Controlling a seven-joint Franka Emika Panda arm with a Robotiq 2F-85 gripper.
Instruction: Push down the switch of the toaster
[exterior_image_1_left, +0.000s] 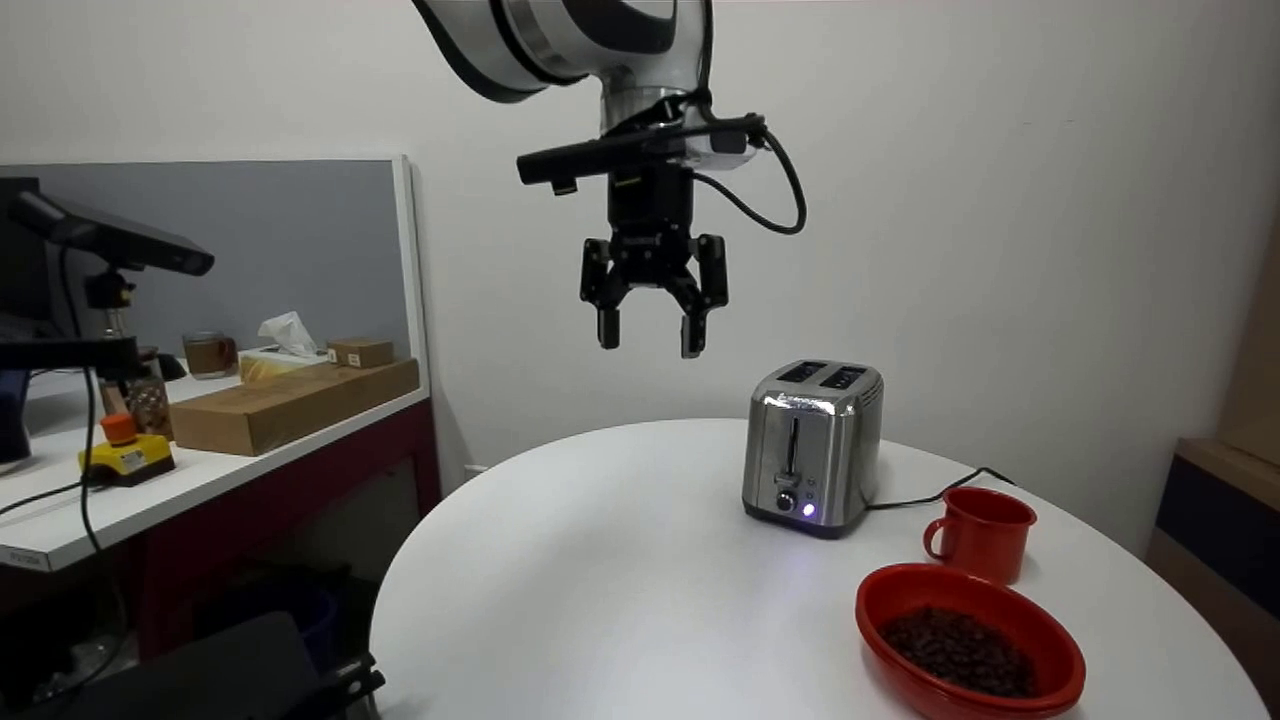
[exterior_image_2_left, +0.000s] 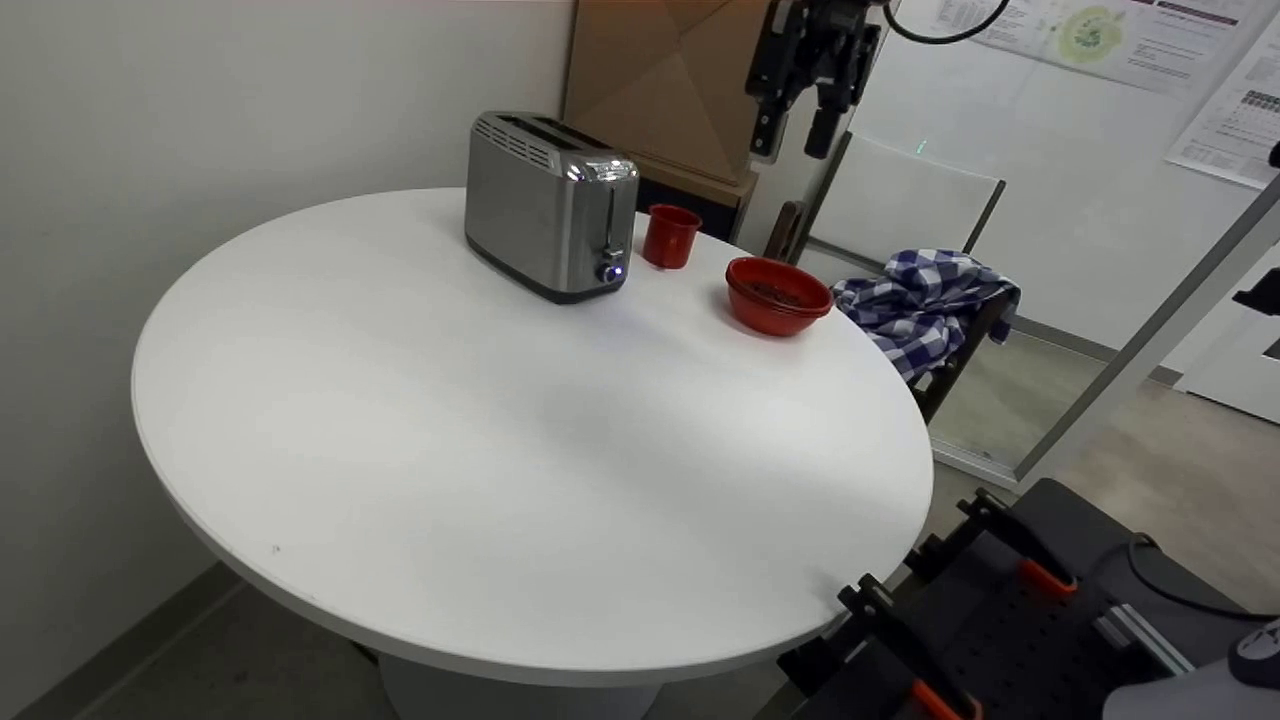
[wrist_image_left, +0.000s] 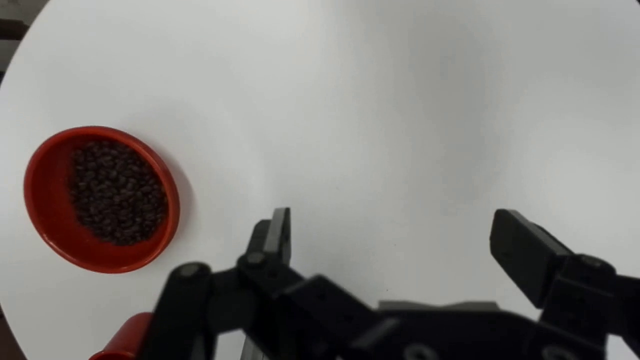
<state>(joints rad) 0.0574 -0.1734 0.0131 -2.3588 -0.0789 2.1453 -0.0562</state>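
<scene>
The silver toaster (exterior_image_1_left: 835, 460) stands upright on the white round table, showing in both exterior views; only a sliver of the toaster (wrist_image_left: 251, 351) appears at the bottom of the wrist view. Its small dark switch (exterior_image_1_left: 788, 479) sits at the lower end of the vertical track on the front face, and the switch (exterior_image_2_left: 611, 254) looks equally low from the other angle. My gripper (exterior_image_1_left: 650, 348) points downward in the air, higher than the toaster and off to its side in that view. Its fingers (wrist_image_left: 520, 250) are spread wide with nothing between them.
A red mug (exterior_image_1_left: 985, 540) and a red bowl (exterior_image_1_left: 880, 640) of dark beans share the table (exterior_image_1_left: 560, 570) with the toaster. Behind the toaster a black cord (exterior_image_1_left: 925, 498) trails across the tabletop. A side desk holds a long cardboard box (exterior_image_1_left: 300, 405).
</scene>
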